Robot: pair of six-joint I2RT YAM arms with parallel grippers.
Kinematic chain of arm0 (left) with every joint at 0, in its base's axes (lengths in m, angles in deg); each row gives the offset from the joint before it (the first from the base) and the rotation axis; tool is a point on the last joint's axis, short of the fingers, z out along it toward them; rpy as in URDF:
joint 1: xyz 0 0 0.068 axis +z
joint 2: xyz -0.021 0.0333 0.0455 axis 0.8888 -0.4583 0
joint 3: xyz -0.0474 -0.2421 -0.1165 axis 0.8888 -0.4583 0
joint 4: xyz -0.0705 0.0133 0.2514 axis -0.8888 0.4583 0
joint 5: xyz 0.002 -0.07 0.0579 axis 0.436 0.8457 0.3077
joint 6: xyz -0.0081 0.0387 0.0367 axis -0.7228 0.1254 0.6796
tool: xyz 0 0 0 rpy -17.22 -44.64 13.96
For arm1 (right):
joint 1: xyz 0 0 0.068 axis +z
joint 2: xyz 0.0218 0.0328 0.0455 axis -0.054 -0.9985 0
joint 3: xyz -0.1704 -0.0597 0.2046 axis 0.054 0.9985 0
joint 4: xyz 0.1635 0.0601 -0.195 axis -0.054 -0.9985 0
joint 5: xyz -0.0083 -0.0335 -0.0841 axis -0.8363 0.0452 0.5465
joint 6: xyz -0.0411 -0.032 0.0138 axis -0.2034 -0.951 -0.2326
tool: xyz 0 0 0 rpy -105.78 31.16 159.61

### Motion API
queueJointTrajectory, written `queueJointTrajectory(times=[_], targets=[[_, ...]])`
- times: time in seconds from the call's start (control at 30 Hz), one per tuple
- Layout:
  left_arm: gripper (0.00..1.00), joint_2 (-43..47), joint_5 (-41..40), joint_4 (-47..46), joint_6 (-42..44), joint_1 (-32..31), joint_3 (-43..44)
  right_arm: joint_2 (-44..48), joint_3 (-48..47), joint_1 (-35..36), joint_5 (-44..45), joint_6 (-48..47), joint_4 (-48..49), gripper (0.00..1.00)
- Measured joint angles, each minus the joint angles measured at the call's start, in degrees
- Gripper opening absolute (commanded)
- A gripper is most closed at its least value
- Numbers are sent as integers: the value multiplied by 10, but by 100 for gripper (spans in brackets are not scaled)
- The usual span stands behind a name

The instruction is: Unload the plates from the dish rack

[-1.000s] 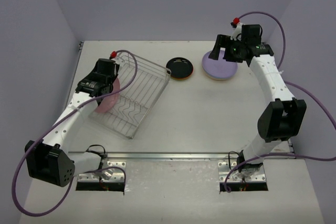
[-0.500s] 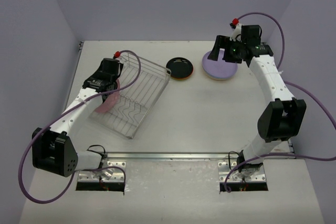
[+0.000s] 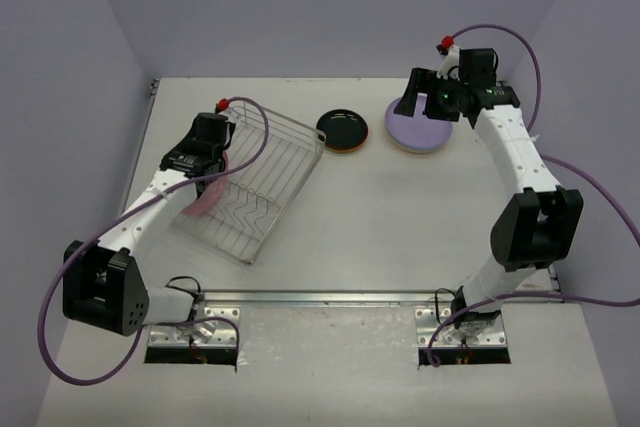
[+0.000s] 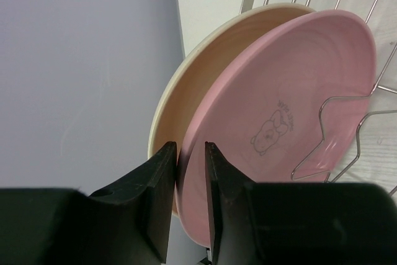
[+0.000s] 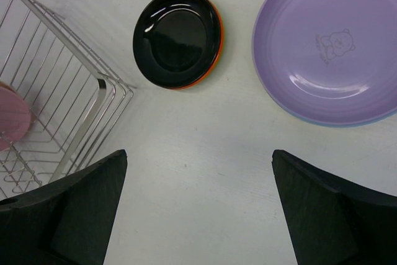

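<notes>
Cream plate (image 4: 205, 60) just behind pink plate (image 4: 291, 85); dish rack wire (image 4: 338, 98) crossing front.

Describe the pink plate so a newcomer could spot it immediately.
At the left of the table sits a wire dish rack. Two plates stand at its left end, by the left gripper. The pink plate shows a bear print; beside it stands the cream plate.

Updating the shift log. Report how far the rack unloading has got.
Done: the black plate on the orange plate and the lavender plate on the blue plate lie on the table. In hand: the left pincer straddles the pink plate's rim in the dish rack; a firm grip is unclear. Left: that pink plate and the cream plate behind it. The right pincer hangs open, empty.
</notes>
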State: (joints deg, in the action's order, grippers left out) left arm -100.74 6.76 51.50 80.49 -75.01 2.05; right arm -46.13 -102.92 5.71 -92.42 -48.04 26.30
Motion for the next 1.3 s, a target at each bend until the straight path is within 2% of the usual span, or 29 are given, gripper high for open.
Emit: queueJointTrajectory(times=[0.37,0.8,1.17,1.23,1.3], targets=[[0,-11,-8,-5,10,4,5,7,19,0,-1,1,4,99],[0,7,-2,56,10,-3,38,19,21,0,-15,4,7,99],[0,116,-85,-46,120,-66,43,20,23,6,-27,11,17,99],[0,118,-79,-34,119,-71,67,22,28,11,-30,8,28,99],[0,105,-52,16,91,-72,130,30,41,20,-42,4,39,99]])
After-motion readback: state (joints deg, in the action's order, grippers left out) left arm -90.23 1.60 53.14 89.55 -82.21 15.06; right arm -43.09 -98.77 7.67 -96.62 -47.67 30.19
